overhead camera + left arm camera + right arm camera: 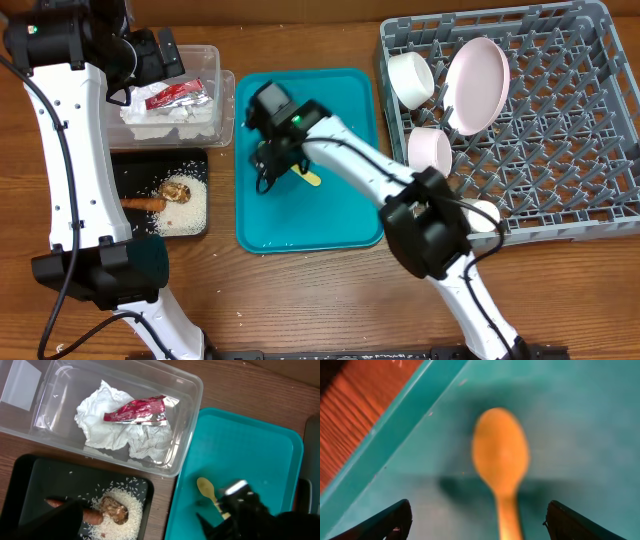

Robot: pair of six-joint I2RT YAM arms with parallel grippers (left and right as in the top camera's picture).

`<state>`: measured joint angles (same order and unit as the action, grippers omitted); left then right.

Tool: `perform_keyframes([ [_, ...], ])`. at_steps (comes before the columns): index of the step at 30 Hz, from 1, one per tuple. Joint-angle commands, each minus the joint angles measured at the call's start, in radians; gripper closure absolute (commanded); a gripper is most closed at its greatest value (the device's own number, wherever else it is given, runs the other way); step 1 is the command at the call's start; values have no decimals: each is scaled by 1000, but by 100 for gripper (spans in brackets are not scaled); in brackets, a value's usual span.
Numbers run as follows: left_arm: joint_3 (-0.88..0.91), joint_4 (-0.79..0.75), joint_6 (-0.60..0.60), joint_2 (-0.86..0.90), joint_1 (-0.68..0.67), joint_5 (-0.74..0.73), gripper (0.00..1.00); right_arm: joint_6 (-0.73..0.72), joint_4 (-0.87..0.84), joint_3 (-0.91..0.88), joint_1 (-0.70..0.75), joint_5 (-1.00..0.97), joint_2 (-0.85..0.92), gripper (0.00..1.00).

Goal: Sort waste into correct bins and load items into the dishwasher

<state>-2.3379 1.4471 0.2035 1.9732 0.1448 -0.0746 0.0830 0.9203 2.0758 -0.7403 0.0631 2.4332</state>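
Note:
The pale yellow spoon [501, 455] lies on the teal tray [340, 215]. My right gripper [477, 525] is open just above it, one finger on each side of the handle; it also shows in the overhead view [270, 165]. My left gripper [160, 58] is open and empty, high over the clear tub [225, 90]. The tub holds the white napkin [120, 435] and the red wrapper [135, 410]. The black tray [130, 165] holds rice [130, 510], the carrot [92, 516] and brown scraps [112, 507]. The plate [477, 85], two bowls [410, 78] [430, 150] and the cup [485, 215] are in the grey rack [560, 150].
The tub and the black tray stand one behind the other left of the teal tray, and the rack stands right of it. The right arm [370, 170] stretches across the teal tray from the front. Bare wooden table [300, 300] runs along the front edge.

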Motion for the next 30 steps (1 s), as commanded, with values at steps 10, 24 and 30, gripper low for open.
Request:
perform_keyframes([
  [10,2,-1,3,2,5,3,0,6,2,18,18,-74,115,73],
  [24,2,-1,3,2,5,3,0,-311,299,18,20,9,115,92],
  [30,2,-1,3,2,5,3,0,-377,306,18,21,36,115,96],
])
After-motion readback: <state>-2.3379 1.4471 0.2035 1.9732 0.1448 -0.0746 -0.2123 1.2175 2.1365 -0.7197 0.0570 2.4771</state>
